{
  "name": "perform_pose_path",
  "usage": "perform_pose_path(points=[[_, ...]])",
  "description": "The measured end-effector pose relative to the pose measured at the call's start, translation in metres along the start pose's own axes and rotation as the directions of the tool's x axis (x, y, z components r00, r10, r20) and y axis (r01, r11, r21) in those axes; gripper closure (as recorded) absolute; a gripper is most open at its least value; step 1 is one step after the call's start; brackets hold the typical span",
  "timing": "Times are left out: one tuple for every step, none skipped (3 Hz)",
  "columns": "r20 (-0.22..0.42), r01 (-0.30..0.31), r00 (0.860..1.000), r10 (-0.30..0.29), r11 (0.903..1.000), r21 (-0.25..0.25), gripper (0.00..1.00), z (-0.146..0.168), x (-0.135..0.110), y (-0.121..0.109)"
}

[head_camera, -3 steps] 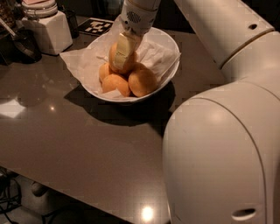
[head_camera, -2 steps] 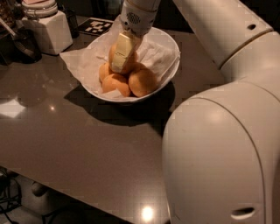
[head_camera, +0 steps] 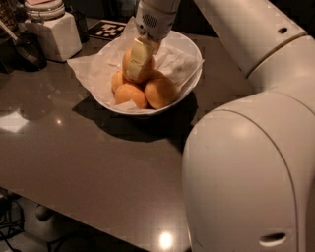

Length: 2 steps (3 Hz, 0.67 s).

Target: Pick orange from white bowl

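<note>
Items on your grey-brown table point(head_camera: 74, 162), left to right. Far left edge: a dark vessel point(head_camera: 27, 49), details not readable. Beside it: a boxy white canister point(head_camera: 56, 37) with a stacked lid point(head_camera: 44, 9). Behind and to its right: a black-and-white printed marker point(head_camera: 110, 29) lying flat on the table. Centre: the white bowl point(head_camera: 193, 88), wide and flaring, lined with crumpled white paper point(head_camera: 88, 71) that spills over its left rim. In the bowl, low on the near side: three loose oranges, a small one point(head_camera: 117, 78) at the left, one point(head_camera: 130, 94) in front and one point(head_camera: 160, 92) to the right, touching each other. Sitting on top of that cluster, inside the bowl's rim: the orange point(head_camera: 150, 68). Your gripper point(head_camera: 140, 74) comes down from above into the bowl and is closing on the orange, with one pale finger point(head_camera: 136, 61) lying flat across the fruit's near face and the other hidden behind it. Right half of the view: the white arm point(head_camera: 256, 162), its large rounded segment close to the camera and reaching back over the table to the bowl.
</note>
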State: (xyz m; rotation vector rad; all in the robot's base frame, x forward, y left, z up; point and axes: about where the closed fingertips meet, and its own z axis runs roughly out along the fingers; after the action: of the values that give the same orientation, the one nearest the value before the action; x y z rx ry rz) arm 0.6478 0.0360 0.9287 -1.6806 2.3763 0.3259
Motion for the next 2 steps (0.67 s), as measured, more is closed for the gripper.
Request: perform_pose_path(points=[[0.000,0.000,1.000,0.000,1.0000,0.000,0.64,0.0000,0.0000,0.0000],[0.000,0.000,1.000,0.000,1.0000,0.000,0.87,-0.0049,-0.0015,0.0003]])
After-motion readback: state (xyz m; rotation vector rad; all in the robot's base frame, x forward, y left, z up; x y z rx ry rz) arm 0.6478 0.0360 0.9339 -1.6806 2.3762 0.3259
